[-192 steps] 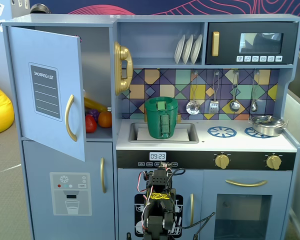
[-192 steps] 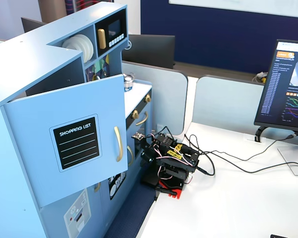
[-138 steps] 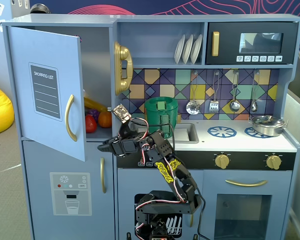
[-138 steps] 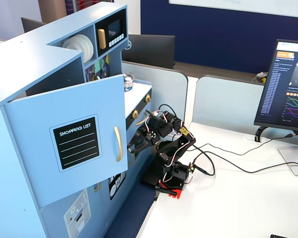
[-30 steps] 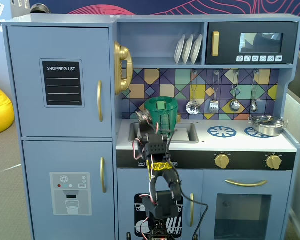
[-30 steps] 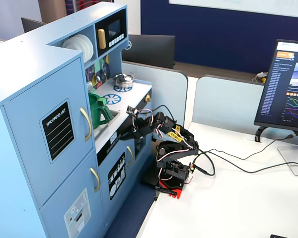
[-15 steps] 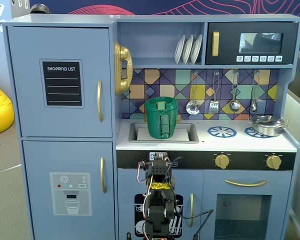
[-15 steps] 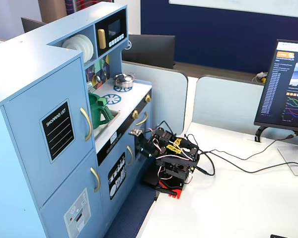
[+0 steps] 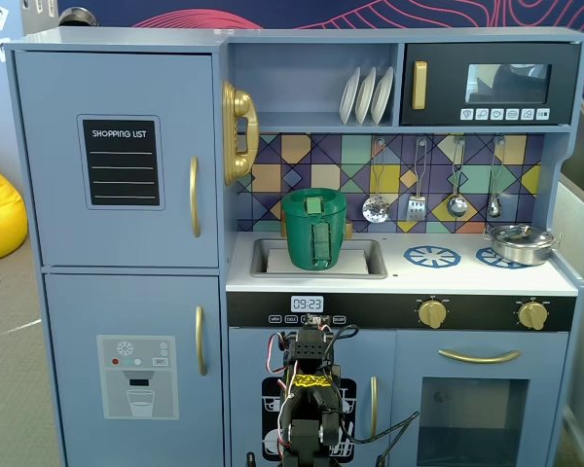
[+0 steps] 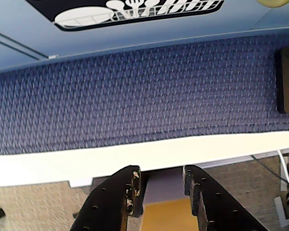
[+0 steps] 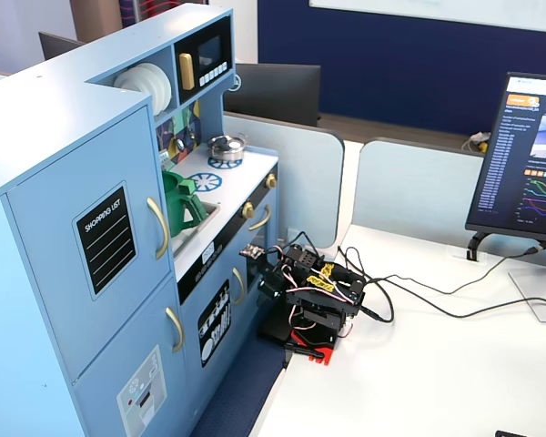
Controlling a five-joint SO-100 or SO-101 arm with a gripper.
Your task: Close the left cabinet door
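The left cabinet door (image 9: pixel 117 97) is the large light-blue panel at the kitchen's upper left, with a black "SHOPPING LIST" chalkboard (image 9: pixel 123 161) and a curved gold handle (image 9: pixel 194 197). It lies flush with the cabinet front in both fixed views (image 11: pixel 82 200). My arm (image 9: pixel 310 389) sits folded low in front of the dishwasher door, well below and right of that door; it also shows on the white table (image 11: pixel 314 296). In the wrist view my gripper (image 10: pixel 161 175) points down at the table edge, its jaws apart with nothing held between them.
Below the door is the blue door with the dispenser graphic (image 9: pixel 136 370). The dishwasher door (image 10: pixel 135 9) is just ahead of the wrist camera, above a blue woven mat (image 10: pixel 135 91). A green pot (image 9: pixel 313 229) sits in the sink. Cables (image 11: pixel 419 291) and a monitor (image 11: pixel 528 164) are on the table.
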